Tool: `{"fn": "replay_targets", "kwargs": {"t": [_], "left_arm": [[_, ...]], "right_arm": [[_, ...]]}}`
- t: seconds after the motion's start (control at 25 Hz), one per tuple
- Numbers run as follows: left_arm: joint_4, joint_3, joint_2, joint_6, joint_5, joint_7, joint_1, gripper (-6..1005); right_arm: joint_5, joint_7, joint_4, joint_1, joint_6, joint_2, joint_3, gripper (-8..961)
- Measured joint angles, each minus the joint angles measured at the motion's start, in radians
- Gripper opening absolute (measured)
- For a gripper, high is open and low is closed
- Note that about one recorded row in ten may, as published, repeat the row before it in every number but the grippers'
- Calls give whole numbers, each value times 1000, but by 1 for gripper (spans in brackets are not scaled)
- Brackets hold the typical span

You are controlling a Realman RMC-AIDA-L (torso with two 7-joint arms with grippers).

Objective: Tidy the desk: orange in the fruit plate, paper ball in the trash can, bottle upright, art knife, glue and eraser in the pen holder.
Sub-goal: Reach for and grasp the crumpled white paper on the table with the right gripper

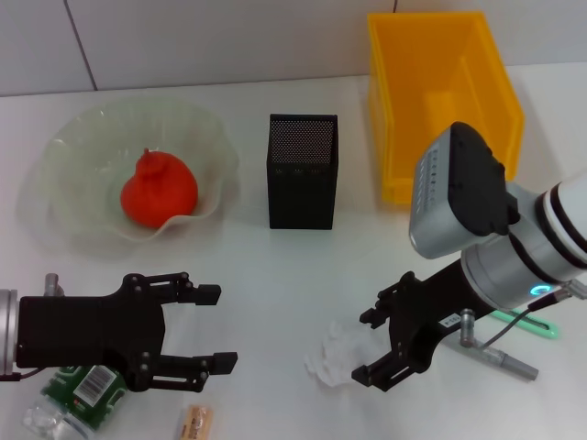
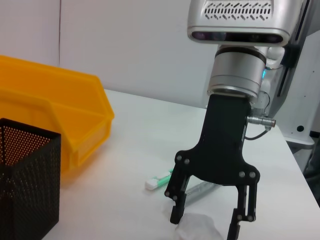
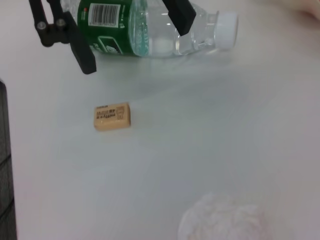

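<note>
Looking down from the head camera, you see the right gripper (image 1: pixel 396 332) low over the white table (image 1: pixel 275 275), its fingers spread with one on each side of the paper ball (image 1: pixel 341 359) and not closed on it. In the left wrist view the same gripper (image 2: pixel 209 225) straddles the wad (image 2: pixel 197 229), fingertips close to the surface. Just behind it lie a white-and-green stick (image 2: pixel 159 180) and a grey tube (image 2: pixel 202 188), so room on that side is tight.

Your left gripper (image 1: pixel 204 327) sits at the near left edge, fingers wide apart and holding nothing. The bottle (image 1: pixel 71 401) lies on its side partly beneath that arm, and the eraser (image 1: pixel 195 422) rests flat just beside it; the right wrist view shows the eraser (image 3: pixel 112 116) apart from the bottle (image 3: pixel 150 25).

The orange (image 1: pixel 159 189) sits inside the fruit plate (image 1: pixel 83 137) at the far left. The pen holder (image 1: pixel 302 171) stands upright mid-table, with open table between it and both grippers. The trash can (image 1: pixel 440 101) stands against the back wall (image 1: pixel 202 37), beyond the right arm.
</note>
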Motion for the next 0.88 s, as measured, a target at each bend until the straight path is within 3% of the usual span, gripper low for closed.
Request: {"fn": "replay_targets", "kwargs": {"t": [0.64,0.8,0.88], "left_arm": [[-1,-1,4,0,1,0,1,823],[0,-1,4,0,1,0,0,822],[0,-1,4,0,1,0,-1,822]], "right_arm": [[7,5,42,34,50,1,-41,737],[9,8,55,42,50,2,-42,543],[9,8,56,43,50,2,-42,523]]}}
